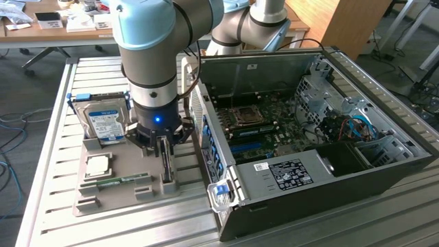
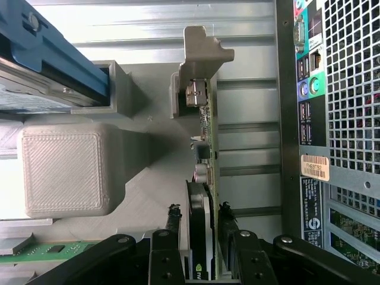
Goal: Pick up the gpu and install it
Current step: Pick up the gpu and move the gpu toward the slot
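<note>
One black two-fingered gripper, jaws apart and ungrasping, straddles one dark flat gpu card standing on edge in a grey plastic tray. The tray also holds one silver hard drive, one square processor chip and one green memory stick. One open black computer case stands just beside.
</note>
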Robot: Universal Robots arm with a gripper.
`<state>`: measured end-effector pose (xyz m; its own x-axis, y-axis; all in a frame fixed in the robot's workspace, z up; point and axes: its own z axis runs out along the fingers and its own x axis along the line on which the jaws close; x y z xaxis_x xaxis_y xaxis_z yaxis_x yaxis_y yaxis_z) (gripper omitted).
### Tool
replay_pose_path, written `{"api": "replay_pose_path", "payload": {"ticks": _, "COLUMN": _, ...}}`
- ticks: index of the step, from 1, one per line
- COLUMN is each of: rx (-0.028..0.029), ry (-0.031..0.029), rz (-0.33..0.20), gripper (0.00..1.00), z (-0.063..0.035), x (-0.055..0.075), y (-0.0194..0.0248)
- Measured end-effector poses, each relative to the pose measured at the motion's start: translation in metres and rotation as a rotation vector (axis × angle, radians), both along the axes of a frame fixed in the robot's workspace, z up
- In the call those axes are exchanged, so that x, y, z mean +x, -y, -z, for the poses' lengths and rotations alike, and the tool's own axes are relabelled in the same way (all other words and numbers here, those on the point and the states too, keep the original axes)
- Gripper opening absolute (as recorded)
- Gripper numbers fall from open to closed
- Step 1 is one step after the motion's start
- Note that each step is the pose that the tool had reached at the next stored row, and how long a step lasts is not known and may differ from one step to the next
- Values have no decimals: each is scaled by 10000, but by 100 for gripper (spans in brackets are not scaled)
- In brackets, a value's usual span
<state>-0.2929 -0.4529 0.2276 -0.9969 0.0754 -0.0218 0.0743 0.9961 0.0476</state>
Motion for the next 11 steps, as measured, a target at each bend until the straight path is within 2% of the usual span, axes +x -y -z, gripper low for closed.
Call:
{"api": "replay_pose_path", "payload": {"ticks": 8, "rx": 0, "ry": 0, "rz": -1, "gripper": 39, "z": 0, "x": 0, "y": 0}}
{"api": "replay_pose_path", "payload": {"ticks": 10, "rx": 0, "ry": 0, "rz": 0, "gripper": 37, "z": 0, "x": 0, "y": 0}}
{"api": "replay_pose_path", "payload": {"ticks": 11, "rx": 0, "ry": -2, "rz": 0, "gripper": 31, "z": 0, "x": 0, "y": 0}}
